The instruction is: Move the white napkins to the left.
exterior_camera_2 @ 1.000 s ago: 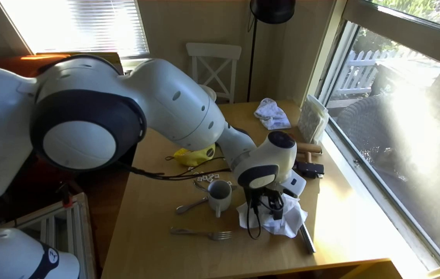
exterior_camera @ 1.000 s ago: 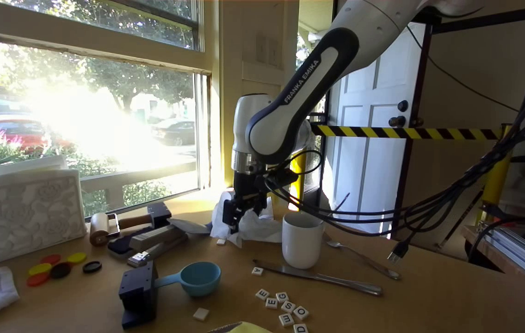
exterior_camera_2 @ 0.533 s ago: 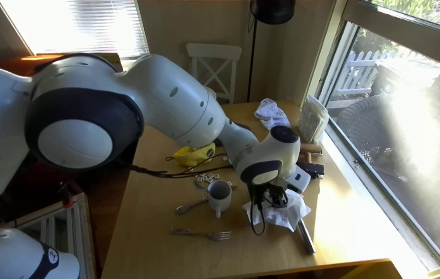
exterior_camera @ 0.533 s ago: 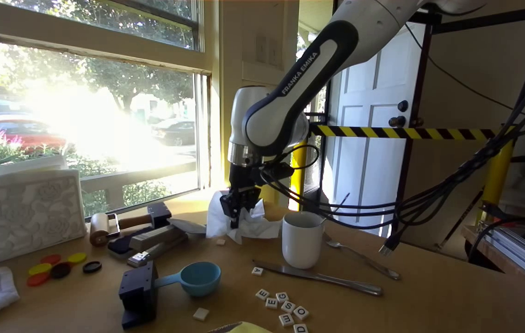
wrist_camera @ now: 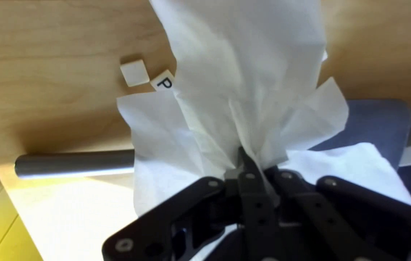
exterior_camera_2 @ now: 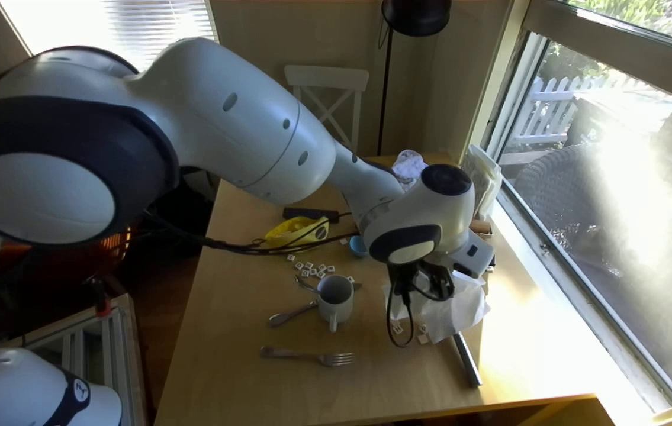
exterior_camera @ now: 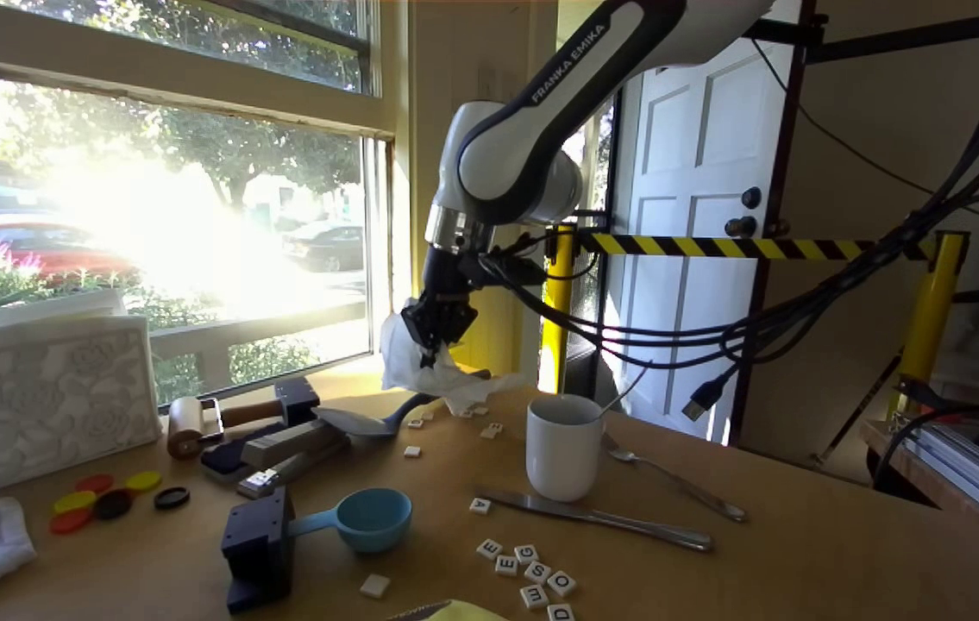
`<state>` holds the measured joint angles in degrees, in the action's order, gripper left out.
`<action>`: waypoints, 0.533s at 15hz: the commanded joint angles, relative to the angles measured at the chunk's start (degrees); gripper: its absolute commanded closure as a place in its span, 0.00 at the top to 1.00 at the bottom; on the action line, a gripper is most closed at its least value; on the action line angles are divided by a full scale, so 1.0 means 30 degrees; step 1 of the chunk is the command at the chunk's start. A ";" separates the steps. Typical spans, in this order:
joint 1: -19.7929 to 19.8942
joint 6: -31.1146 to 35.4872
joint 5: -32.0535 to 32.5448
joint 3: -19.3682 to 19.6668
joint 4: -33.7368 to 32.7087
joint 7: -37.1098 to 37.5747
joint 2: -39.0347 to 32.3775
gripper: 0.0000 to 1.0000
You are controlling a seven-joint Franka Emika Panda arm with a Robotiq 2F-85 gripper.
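Observation:
The crumpled white napkins hang bunched from my gripper, raised off the table in an exterior view. In the wrist view, the gripper is shut on them, with a fold of the white napkins pinched between the dark fingers and the sheets fanning out on both sides. From above, the white napkins show partly behind the wrist and cables, near the window side of the table. The fingertips are partly covered by the paper.
A white mug stands near the napkins, with a knife and fork around it. Below the napkins lie letter tiles and a blue-grey spatula. Tools, a blue scoop and a white napkin holder stand farther along.
The gripper has closed on the napkins and risen. They have come up from the table with it, uncovering several tiles and the spatula's handle.

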<state>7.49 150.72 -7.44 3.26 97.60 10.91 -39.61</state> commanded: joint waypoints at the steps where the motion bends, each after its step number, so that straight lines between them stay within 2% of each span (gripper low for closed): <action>1: 0.0200 0.1147 -0.0649 -0.0454 0.2079 -0.0989 0.2518 0.01; 6: 0.0009 0.1959 -0.0564 -0.1086 0.2776 -0.2177 0.4204 0.01; 8: 0.0106 0.2127 -0.0567 -0.1859 0.2645 -0.3667 0.4365 0.01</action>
<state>7.32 155.16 -7.81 0.39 103.29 5.94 -28.84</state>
